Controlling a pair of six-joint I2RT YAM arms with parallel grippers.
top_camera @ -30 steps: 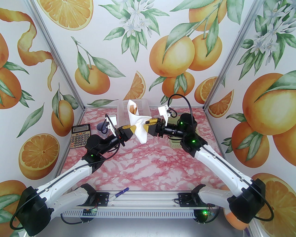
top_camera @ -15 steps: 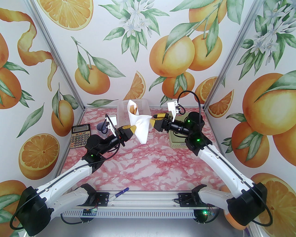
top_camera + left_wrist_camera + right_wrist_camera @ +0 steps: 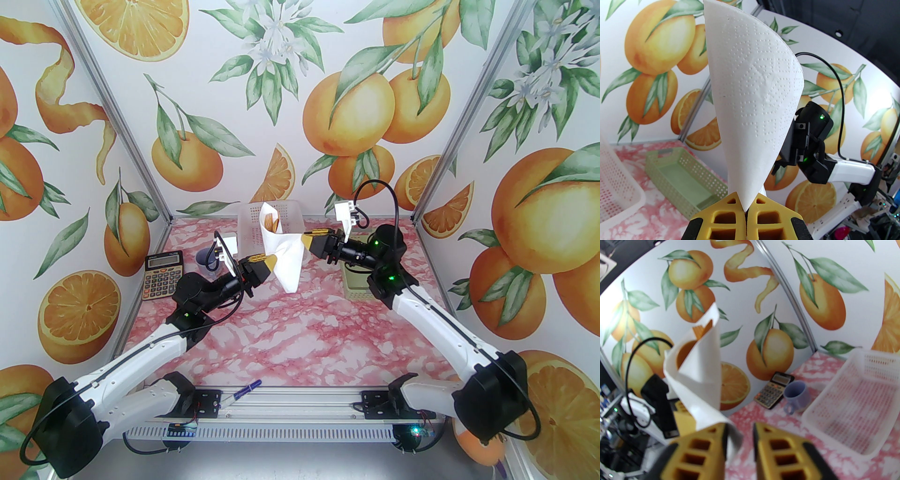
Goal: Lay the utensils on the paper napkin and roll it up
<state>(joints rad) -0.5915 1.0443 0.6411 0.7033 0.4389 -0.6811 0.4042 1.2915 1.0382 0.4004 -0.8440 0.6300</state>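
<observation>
White embossed paper napkin: hanging as a dotted cone above the pink marbled table.
Orange-brown utensils: poking from the cone's top.
Left gripper: pinching the cone's tip.
Right gripper: jaws standing slightly apart around a napkin flap.
Behind: white perforated plastic basket sitting partly covered by the cone.
Beside: pale green perforated tray lying under the right arm.

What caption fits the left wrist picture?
Left jaws pinch the narrow end of the cone-shaped white paper napkin.
</observation>
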